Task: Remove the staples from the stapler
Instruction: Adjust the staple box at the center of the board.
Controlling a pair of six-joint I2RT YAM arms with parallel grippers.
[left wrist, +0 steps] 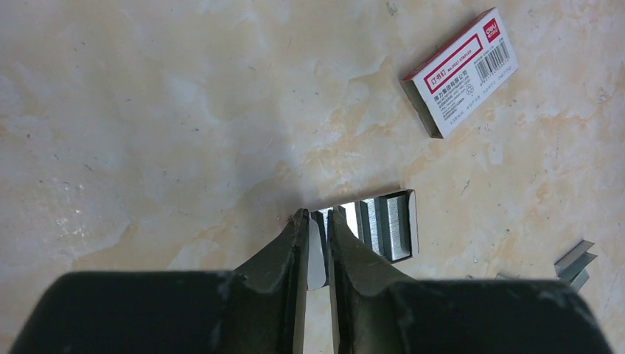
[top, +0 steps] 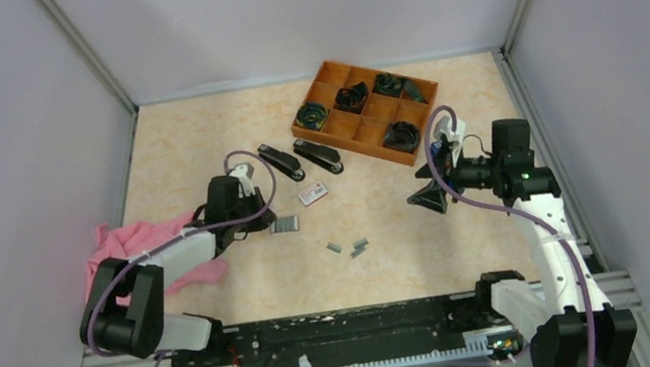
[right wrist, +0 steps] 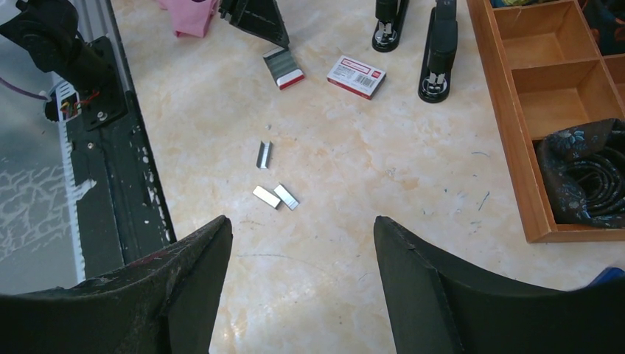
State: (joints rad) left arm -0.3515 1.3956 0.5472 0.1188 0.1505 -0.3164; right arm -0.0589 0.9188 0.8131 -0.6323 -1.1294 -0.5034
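Part of staples [left wrist: 387, 225] hides within pinching left gripper [left wrist: 318, 216]; right gripper [right wrist: 301, 223] gapes empty.

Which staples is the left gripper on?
The big staple block, its end pinched by the left gripper. The three short strips lie loose farther right, untouched.

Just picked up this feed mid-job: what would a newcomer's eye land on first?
The left end effector is pinched on the edge of a block of staples left of centre, with a small white-and-red box just beyond it. Three loose staple strips lie nearer the arms. Two black staplers lie side by side next to the orange tray at the far side, and the right end effector hangs open.
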